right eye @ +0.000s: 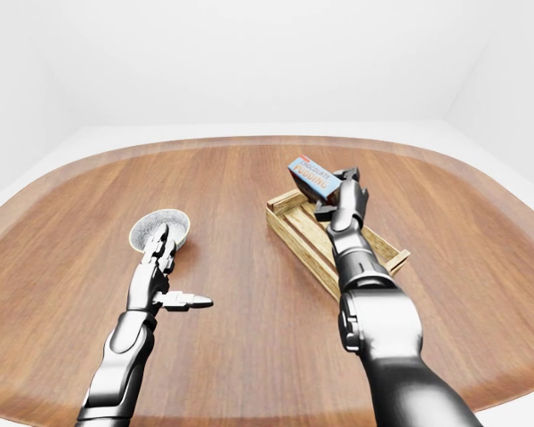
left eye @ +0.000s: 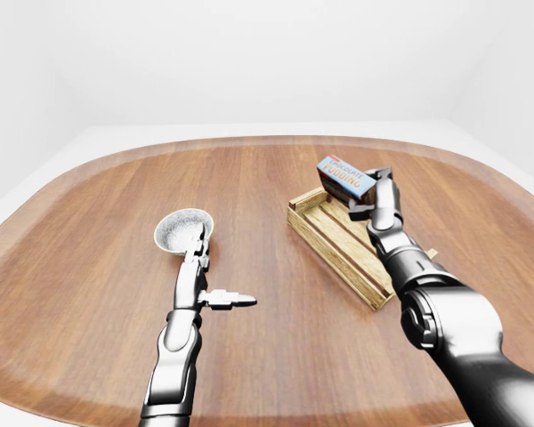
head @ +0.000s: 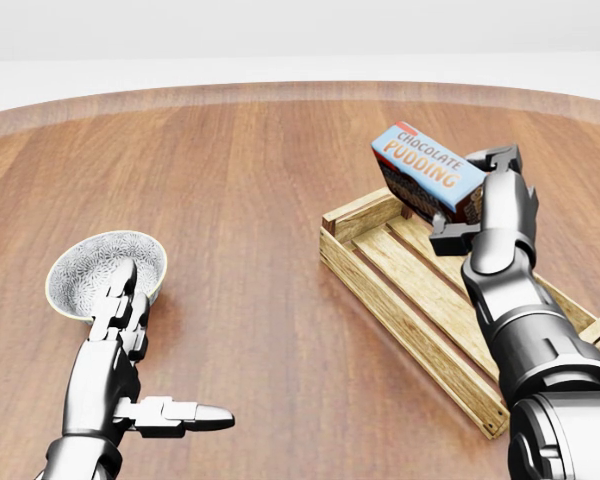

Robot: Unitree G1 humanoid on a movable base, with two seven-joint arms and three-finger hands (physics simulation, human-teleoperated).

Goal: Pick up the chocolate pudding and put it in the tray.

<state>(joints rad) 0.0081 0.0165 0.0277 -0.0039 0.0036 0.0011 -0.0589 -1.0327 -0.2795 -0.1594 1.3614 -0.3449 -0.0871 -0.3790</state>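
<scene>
The pudding (head: 427, 172), a printed carton, is held clear of the worktop (head: 240, 200), tilted, above the 12 o'clock end of the tray (head: 410, 300) in the head view. It does not touch the slats.

The right hand (head: 475, 205) grasps it: fingers (head: 450, 235) clamp the carton's lower right end, thumb side below, the rest above. The label face points up and toward the camera.

Handling, as judged: the carton looks light and stiff, with flat card faces that could slip under a loose pinch and dent under a hard one. Opposed flat faces, near the middle of its length, are the soundest hold; the present end grip leaves most of the box overhanging, so it may swing on release.

The left hand (head: 130, 330) is released, fingers extended, holding nothing. It sits at 6 o'clock of the bowl (head: 90, 265), fingertips over the near rim; contact cannot be confirmed.

The tray lies slantwise on the worktop, well apart from the bowl, and shows no contents.
</scene>
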